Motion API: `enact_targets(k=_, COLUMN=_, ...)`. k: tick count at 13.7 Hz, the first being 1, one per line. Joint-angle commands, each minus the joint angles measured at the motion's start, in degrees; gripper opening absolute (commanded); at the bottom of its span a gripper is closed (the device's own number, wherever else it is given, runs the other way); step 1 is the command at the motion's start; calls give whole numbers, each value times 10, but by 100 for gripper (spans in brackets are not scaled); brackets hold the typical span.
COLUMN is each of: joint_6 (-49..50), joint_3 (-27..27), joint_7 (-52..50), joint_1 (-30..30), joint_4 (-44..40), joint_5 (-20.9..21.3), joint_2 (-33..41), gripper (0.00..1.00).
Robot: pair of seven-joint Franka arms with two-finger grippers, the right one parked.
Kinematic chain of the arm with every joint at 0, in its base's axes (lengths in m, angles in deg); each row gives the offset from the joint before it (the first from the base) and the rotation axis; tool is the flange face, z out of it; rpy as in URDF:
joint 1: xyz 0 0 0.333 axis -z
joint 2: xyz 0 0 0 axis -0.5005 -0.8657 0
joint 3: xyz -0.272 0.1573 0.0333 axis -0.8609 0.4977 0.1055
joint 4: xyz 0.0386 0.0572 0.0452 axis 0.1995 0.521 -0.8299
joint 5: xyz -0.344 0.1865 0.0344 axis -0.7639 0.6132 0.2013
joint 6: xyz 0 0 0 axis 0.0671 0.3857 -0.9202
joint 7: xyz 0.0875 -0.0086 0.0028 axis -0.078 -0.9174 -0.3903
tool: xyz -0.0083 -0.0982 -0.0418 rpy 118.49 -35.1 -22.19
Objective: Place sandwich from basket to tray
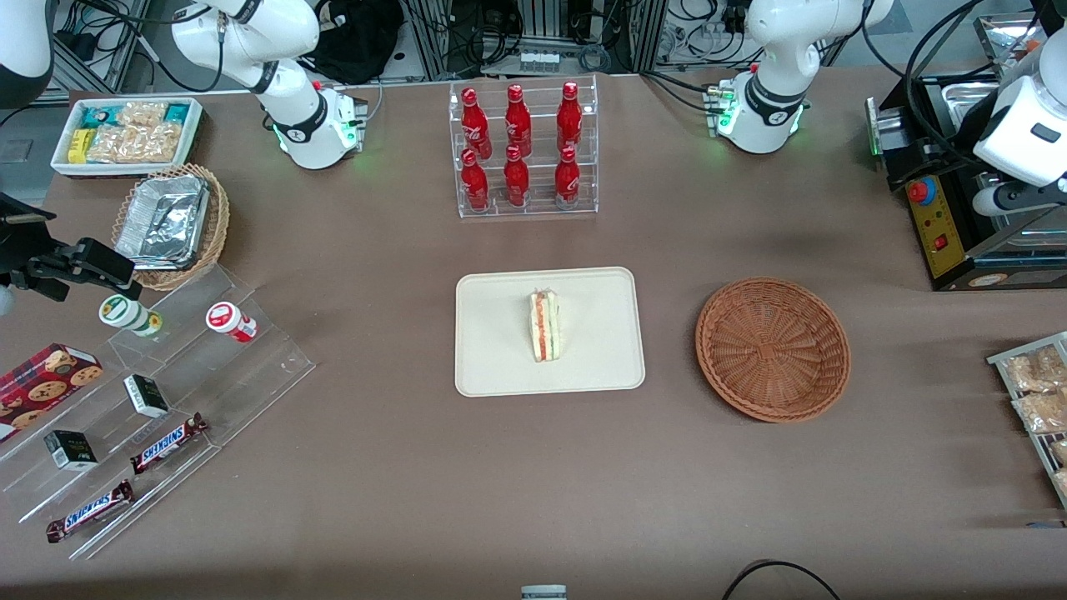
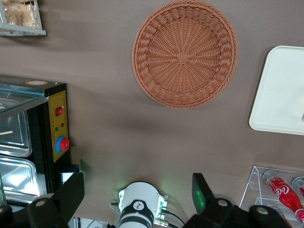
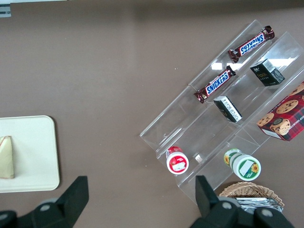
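The sandwich (image 1: 545, 327), a pale wedge with orange and green layers on its cut edge, rests in the middle of the cream tray (image 1: 500, 367); the right wrist view also shows the sandwich (image 3: 6, 156) on the tray (image 3: 38, 152). The reddish-brown wicker basket (image 1: 773, 348) sits beside the tray toward the working arm's end, with nothing in it. My gripper (image 2: 137, 192) hangs open high over the table near the working arm's base, well away from the basket (image 2: 185, 52) and the tray (image 2: 280, 95). Nothing sits between its fingers (image 2: 71, 194).
A clear rack of red bottles (image 1: 523, 150) stands farther from the front camera than the tray. A black toaster oven with a red button (image 1: 942, 225) and a rack of snack bags (image 1: 1038, 400) are at the working arm's end. A stepped acrylic shelf (image 1: 167, 400) and a foil-tray basket (image 1: 171, 225) lie at the parked arm's end.
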Motion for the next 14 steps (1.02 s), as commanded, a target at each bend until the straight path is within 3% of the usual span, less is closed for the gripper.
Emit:
enact_targets(k=1, joint_6=-1, joint_3=17, joint_7=1, joint_1=38, joint_4=-57, joint_5=0, joint_2=-41, gripper=100)
enact_targets(k=3, joint_6=-2, joint_3=82, joint_7=1, joint_1=109, joint_4=-81, joint_5=-1, joint_2=-54, gripper=100)
enact_targets(k=4, joint_6=-7, joint_3=92, joint_7=4, joint_1=118, joint_4=-80, joint_5=0, joint_2=-55, gripper=100)
enact_targets(k=14, joint_6=-28, joint_3=96, joint_7=10, joint_1=99, joint_4=-6, joint_5=11, joint_2=9, gripper=100)
